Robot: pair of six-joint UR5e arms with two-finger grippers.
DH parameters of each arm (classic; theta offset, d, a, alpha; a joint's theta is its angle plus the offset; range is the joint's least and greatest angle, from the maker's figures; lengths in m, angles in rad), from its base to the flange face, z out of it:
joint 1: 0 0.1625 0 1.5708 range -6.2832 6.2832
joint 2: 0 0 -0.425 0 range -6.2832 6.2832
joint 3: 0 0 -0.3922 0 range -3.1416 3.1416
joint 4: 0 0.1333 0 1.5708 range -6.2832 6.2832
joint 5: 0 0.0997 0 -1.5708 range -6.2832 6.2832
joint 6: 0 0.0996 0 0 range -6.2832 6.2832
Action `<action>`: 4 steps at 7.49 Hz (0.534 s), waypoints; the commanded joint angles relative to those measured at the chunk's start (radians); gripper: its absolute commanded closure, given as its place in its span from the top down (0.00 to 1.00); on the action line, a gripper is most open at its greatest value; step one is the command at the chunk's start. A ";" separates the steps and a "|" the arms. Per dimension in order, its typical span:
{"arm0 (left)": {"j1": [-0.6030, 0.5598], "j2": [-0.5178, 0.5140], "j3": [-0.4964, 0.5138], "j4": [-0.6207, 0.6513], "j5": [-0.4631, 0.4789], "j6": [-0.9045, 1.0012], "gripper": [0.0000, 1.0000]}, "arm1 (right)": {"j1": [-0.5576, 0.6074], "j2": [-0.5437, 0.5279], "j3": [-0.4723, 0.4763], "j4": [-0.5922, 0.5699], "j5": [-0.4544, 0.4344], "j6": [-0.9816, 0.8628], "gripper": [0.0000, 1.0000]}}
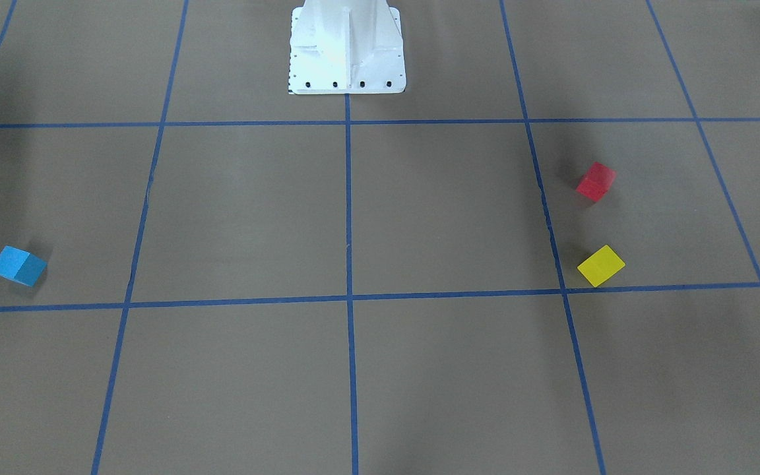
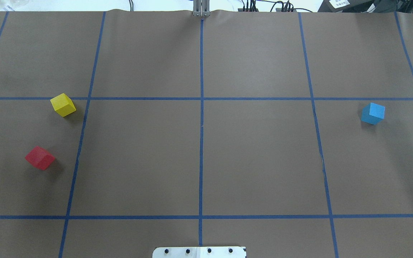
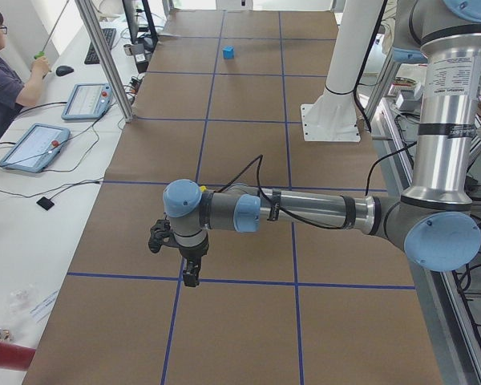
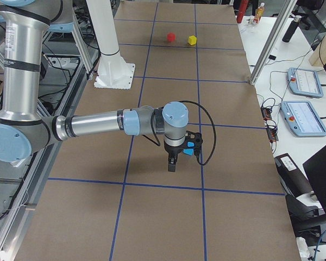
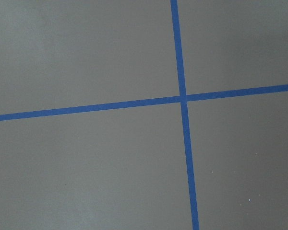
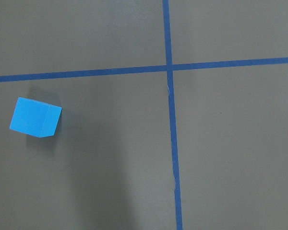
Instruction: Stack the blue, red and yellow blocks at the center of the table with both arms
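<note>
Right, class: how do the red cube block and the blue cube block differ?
The red cube block lies on the robot's left side, the blue cube block on its right. The red one has a yellow cube block close by; the blue one sits alone. Both are like-sized cubes, off centre.

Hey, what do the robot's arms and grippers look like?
Both the left arm and right arm are silver tubes with light-blue joint caps. A black cable loops beside each wrist. The left gripper and right gripper are black; small print marks the upright segments.
</note>
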 commanded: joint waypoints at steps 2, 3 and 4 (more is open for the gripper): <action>0.000 0.001 -0.001 -0.003 -0.002 0.005 1.00 | -0.002 0.000 0.002 0.001 0.000 0.001 1.00; -0.001 0.001 -0.002 -0.003 -0.003 0.005 1.00 | -0.002 0.000 0.002 0.001 0.000 0.000 1.00; -0.005 0.008 -0.014 -0.003 -0.014 0.006 1.00 | -0.002 0.000 0.003 0.004 -0.001 -0.001 1.00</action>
